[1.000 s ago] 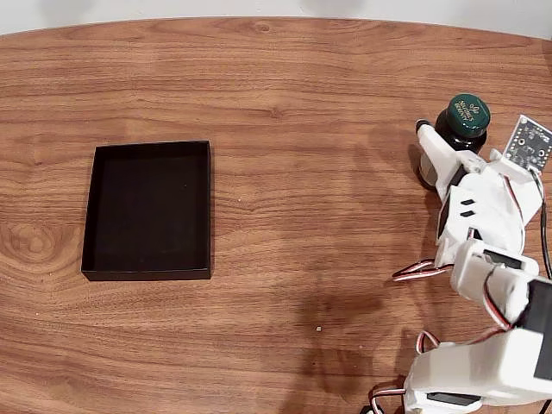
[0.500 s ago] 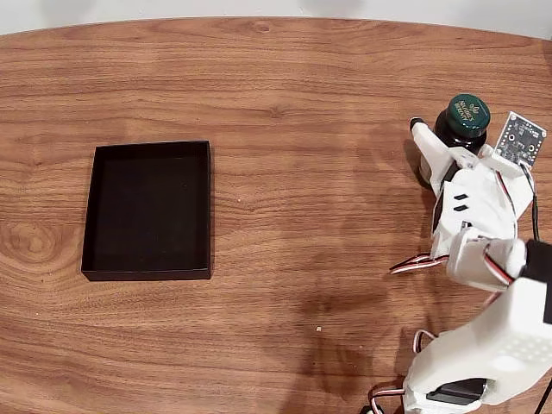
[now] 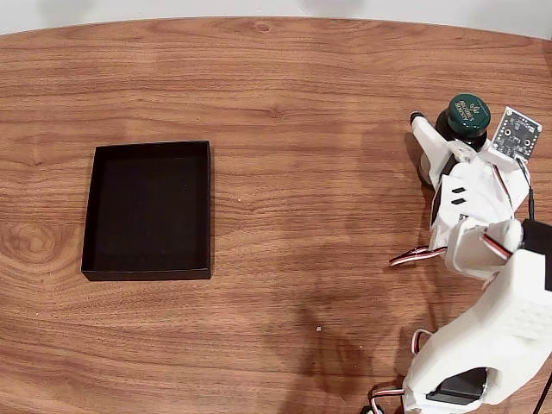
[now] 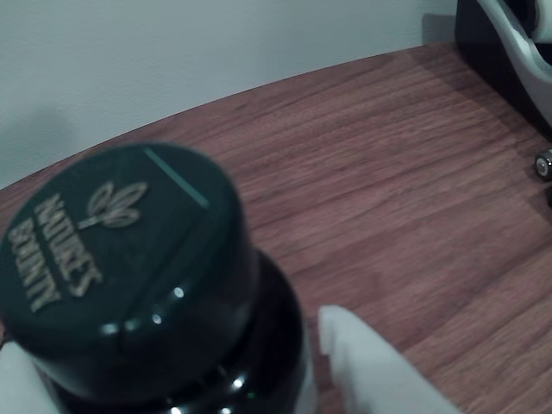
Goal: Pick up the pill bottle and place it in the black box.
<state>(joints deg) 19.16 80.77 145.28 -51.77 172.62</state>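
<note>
The pill bottle (image 3: 467, 115) stands upright at the table's right side in the fixed view, with a dark green cap and gold print. My gripper (image 3: 461, 131) straddles it: one white finger (image 3: 424, 134) lies along its left side, and the other is hidden under the small circuit board (image 3: 517, 132) on its right. In the wrist view the pill bottle's cap (image 4: 121, 259) is close up, and the gripper (image 4: 172, 358) has a white finger (image 4: 366, 366) just right of the dark glass. The jaws look open around it. The black box (image 3: 147, 211) lies far to the left with nothing in it.
The wooden table (image 3: 302, 103) is bare between the box and the bottle. The white arm (image 3: 496, 328) rises from the lower right corner with red and white wires. In the wrist view a dark object (image 4: 504, 47) stands at the upper right, before a pale wall.
The gripper has slid a little farther forward around the bottle and the arm's lower links have swung. The bottle and the box have not moved.
</note>
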